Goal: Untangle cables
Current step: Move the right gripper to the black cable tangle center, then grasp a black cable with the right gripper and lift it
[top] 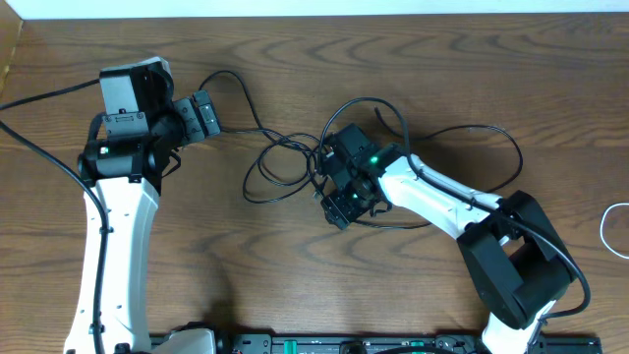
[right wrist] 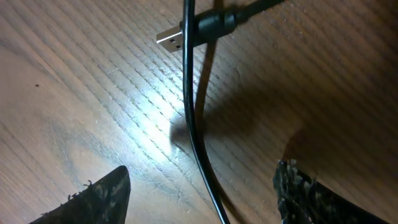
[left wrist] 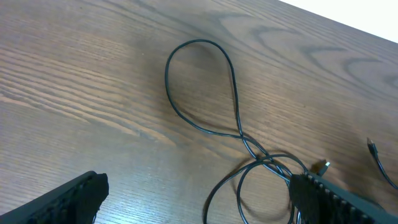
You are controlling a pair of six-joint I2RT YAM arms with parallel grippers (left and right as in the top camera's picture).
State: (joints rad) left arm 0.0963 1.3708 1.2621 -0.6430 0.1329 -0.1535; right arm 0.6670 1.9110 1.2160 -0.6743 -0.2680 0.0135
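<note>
The black cable [top: 226, 72] lies in loose crossed loops across the middle of the table. My left gripper [top: 208, 113] is open and empty near the cable's left end; in the left wrist view the gripper [left wrist: 199, 186] hangs above a teardrop loop of the black cable [left wrist: 199, 41], and a plug [left wrist: 322, 166] shows by the right finger. My right gripper [top: 329, 177] is open over the tangle's middle. In the right wrist view a strand of black cable [right wrist: 189, 93] runs between the open fingers [right wrist: 204, 174], with a USB plug [right wrist: 171, 36] beyond. The white cable [top: 607, 231] lies at the far right edge.
The wooden table [top: 442, 59] carries all of this. A thicker black wire [top: 39, 98] runs from the left arm to the left edge. A black rail [top: 354, 344] runs along the front edge between the two arm bases.
</note>
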